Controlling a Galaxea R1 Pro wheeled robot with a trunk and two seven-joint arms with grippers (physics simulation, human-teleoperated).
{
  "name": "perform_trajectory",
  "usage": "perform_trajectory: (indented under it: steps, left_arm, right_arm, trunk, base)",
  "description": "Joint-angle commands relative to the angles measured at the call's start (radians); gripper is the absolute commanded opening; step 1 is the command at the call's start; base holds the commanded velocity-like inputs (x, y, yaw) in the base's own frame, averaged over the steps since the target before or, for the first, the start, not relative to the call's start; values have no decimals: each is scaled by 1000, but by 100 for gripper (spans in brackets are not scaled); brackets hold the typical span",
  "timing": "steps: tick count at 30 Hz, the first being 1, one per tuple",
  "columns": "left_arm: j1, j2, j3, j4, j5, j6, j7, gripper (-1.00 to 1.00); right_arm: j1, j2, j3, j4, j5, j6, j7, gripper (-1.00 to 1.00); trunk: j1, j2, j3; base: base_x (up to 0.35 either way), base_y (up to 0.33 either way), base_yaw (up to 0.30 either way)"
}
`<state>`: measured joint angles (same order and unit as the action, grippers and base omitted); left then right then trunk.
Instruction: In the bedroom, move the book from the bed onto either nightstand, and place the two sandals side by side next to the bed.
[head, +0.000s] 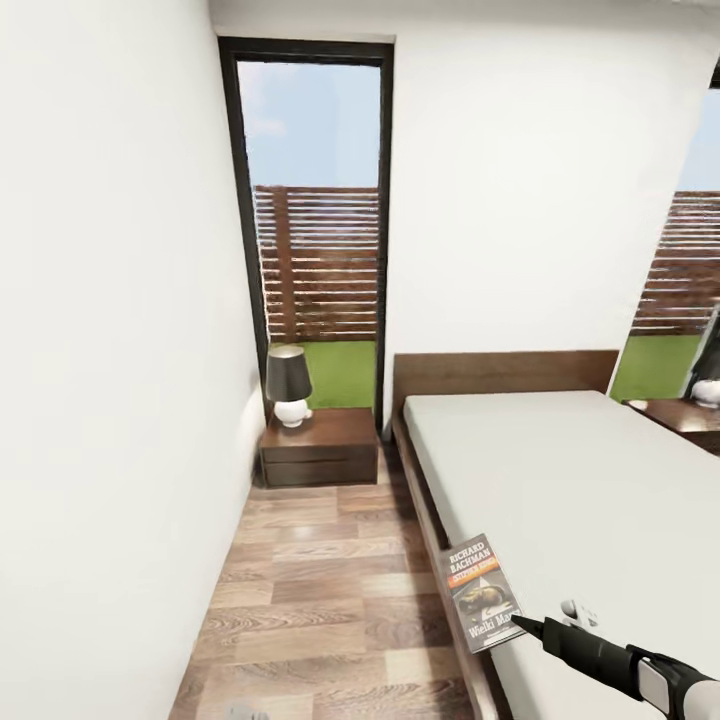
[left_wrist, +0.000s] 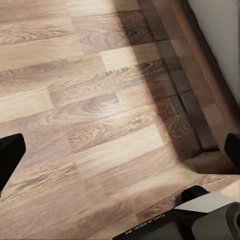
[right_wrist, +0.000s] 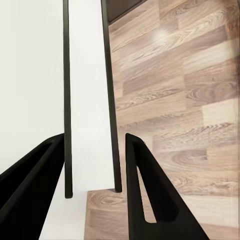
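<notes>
**Book gripped at the bed's edge, nightstand waiting in the corner**

The bedroom has white walls (head: 120, 350) and a wood-plank floor (head: 320, 590) in mixed pale and mid-brown boards. Two tall dark-framed windows show: one (head: 312, 230) in the corner at the left, one (head: 690, 270) cut off by the right edge. Through both I see a slatted fence and grass.

One bed (head: 560, 480) fills the right side, dark brown frame and plain headboard under a pale mattress. Two nightstands flank it. The left nightstand (head: 320, 448) stands against the wall under the corner window, just beside the headboard, with one lamp (head: 288, 385) on its top, dark shade over a white base. The other nightstand (head: 690, 418) is partly visible beyond the far side of the bed.

One book (head: 481, 592) is there, dark cover with "Richard Bachman" in white and an orange band. It stands tilted up at the near left edge of the mattress, over the bed frame. The right hand (head: 520, 628) reaches in from the lower right and holds it by its lower corner; the right wrist view shows the book edge-on between the two dark fingers (right_wrist: 145, 195), pinched.

In the left wrist view the left hand's (left_wrist: 120, 155) fingertips sit at either edge of the view, spread wide, over bare floor beside the bed frame.
</notes>
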<state>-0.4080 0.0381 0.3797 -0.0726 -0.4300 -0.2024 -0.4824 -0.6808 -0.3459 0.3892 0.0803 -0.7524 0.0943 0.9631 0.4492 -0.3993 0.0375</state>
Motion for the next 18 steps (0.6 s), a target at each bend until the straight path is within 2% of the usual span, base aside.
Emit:
perform_trajectory:
  steps: [1, 7, 18]
  left_arm:
    - [0, 0, 8, 0, -11, -5, -2, 100]
    - [0, 0, 8, 0, -11, -5, -2, 100]
    - [0, 0, 8, 0, -10, -5, -2, 100]
  right_arm:
    - [-1, 0, 0, 3, -12, 10, 5, -100]
    - [-1, 1, 0, 3, -12, 10, 4, -100]
    - [-2, 1, 0, 3, -12, 10, 2, -100]
  trunk:
    - [1, -1, 0]
    - [1, -1, 0]
    - [1, -1, 0]
  base:
    - [252, 106, -150]
    - [260, 129, -41]
    - [66, 55, 0]
